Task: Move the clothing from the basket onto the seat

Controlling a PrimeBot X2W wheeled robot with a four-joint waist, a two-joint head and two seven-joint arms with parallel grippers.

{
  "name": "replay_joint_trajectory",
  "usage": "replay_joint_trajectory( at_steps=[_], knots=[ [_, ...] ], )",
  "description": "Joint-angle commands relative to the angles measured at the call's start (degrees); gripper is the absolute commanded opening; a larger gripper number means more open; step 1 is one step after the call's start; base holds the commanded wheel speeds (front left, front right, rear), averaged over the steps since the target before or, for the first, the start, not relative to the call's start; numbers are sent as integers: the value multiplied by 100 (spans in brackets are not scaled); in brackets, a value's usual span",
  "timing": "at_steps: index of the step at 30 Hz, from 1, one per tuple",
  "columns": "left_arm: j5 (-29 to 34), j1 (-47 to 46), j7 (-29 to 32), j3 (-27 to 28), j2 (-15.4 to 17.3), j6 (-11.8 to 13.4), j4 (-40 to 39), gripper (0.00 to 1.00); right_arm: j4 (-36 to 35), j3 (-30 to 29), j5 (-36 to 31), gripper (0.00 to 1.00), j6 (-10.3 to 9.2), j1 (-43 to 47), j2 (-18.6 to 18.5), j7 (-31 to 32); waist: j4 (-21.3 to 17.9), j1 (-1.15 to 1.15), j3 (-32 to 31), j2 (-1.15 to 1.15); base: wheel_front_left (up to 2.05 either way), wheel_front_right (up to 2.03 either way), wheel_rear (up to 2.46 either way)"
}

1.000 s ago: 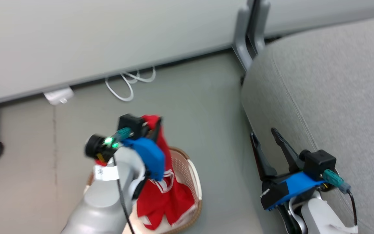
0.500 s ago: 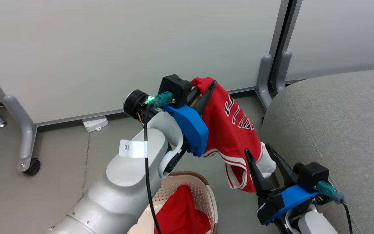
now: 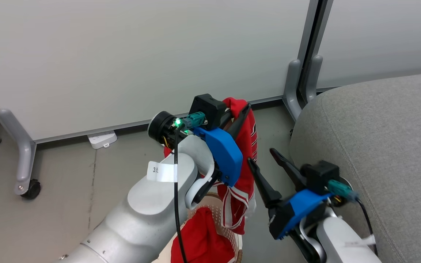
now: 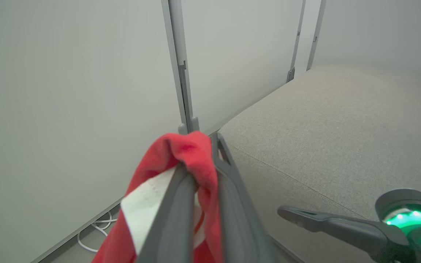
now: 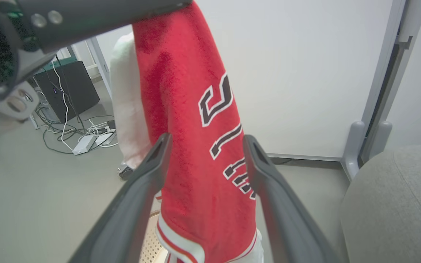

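A red garment of the clothing, with white trim and white-outlined dark lettering, hangs from my left gripper, which is shut on its top fold above the basket. The left wrist view shows that gripper pinching the red cloth. My right gripper stands open just right of the hanging garment. In the right wrist view the garment hangs in line with the gap of the right gripper. More red clothing lies in the cream basket. The grey seat is at the right.
Pale partition panels on grey legs stand behind, one with a caster. A white power strip lies on the floor by the panel. Cables and a black box sit further off to the left.
The head camera has tilted up. My left gripper has lifted the red garment out of the basket. My right gripper has swung left toward the hanging cloth, still open.
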Motion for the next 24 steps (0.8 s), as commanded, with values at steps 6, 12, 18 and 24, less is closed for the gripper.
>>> replay_joint_trajectory(
  at_steps=[6,12,18,24],
  knots=[
    [-259,-132,-70,-255,2,51,-60,0,877,544,145,100,3,-890,-16,239,51,0,-9,0,0,0,0],
    [-509,-186,-108,-474,2,73,-146,0,1811,921,454,100,3,-1452,-16,162,126,0,-34,0,0,0,0],
    [-664,-225,-163,-600,0,94,-132,0,2245,1271,711,0,3,-1772,-14,-29,153,0,-66,0,0,0,0],
    [-755,-291,-259,-688,1,140,4,0,2566,1510,953,0,3,-1958,-14,-225,99,0,-100,0,0,0,0]
  ],
)
